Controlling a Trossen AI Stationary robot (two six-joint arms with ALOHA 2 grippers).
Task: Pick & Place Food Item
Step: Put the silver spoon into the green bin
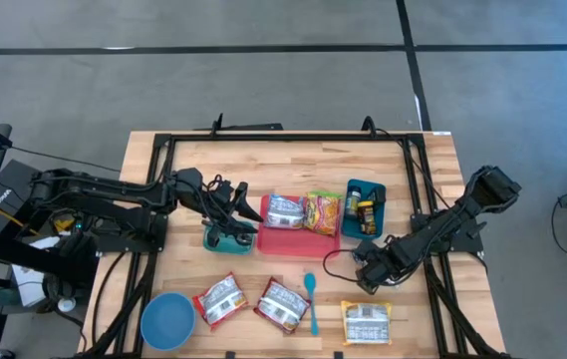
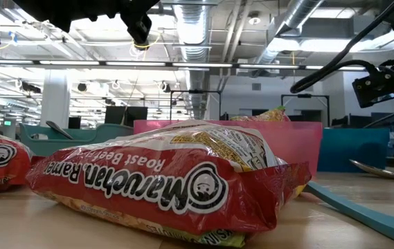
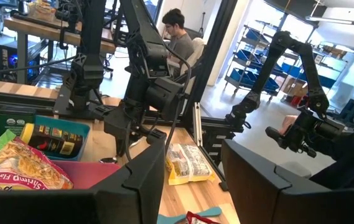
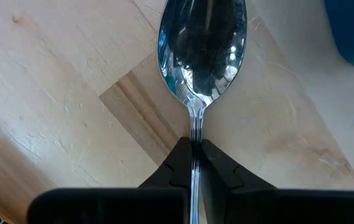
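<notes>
While the right hand is pinching a metal spoon by its handle near the desk's right edge, the left hand is hovering half open beside the pink tray, gripping nothing.

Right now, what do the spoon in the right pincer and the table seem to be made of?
Spoon: probably polished metal; its bowl mirrors dark shapes and bright glints. The right pincer is shut on its thin handle.
Table: light wood, likely glued strips, showing grain and a seam.
</notes>
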